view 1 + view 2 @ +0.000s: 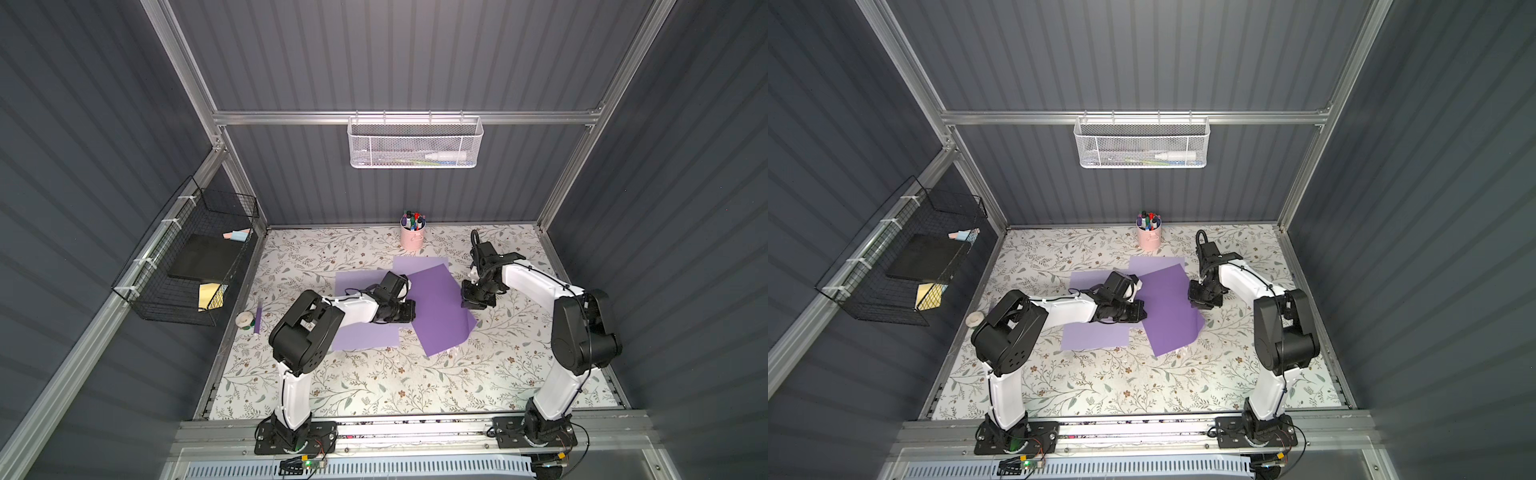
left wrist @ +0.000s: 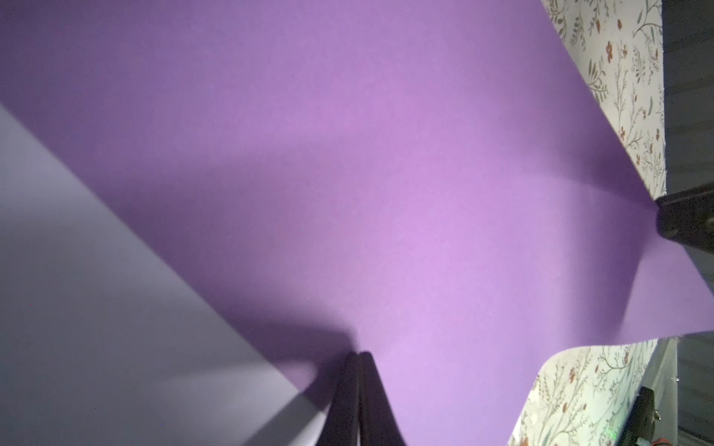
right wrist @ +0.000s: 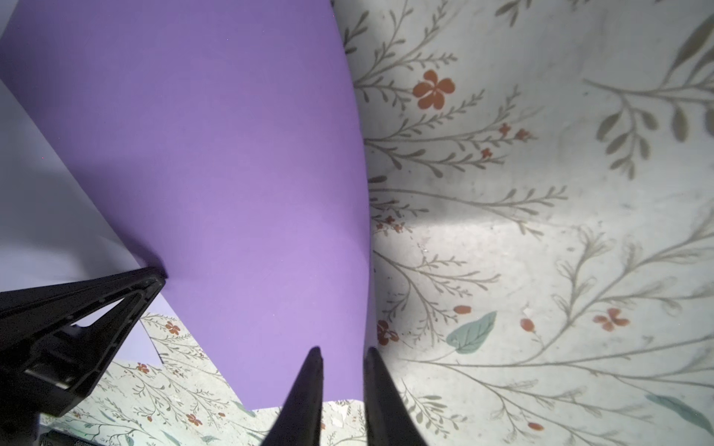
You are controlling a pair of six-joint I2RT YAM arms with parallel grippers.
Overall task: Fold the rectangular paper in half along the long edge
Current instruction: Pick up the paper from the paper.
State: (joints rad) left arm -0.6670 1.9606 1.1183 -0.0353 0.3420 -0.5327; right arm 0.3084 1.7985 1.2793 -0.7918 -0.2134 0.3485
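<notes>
The rectangular paper (image 1: 440, 311) is the darker purple sheet, lying askew over paler lavender sheets in both top views (image 1: 1169, 311). My left gripper (image 1: 415, 311) is at its left long edge, jaws pressed together on that edge (image 2: 359, 353). The sheet (image 2: 386, 173) rises off the table and bows at the opposite long edge, where my right gripper is. In the right wrist view its fingers (image 3: 313, 370) stand a narrow gap apart, with the paper's edge (image 3: 232, 173) running in between them (image 3: 342, 349).
Two lavender sheets (image 1: 365, 336) (image 1: 415, 264) lie under the paper on the floral table (image 1: 374, 386). A pink cup of markers (image 1: 412, 237) stands at the back. A tape roll (image 1: 245, 319) and purple pen (image 1: 257, 320) lie at the left edge. Wire baskets (image 1: 187, 266) (image 1: 415, 143) hang on the walls.
</notes>
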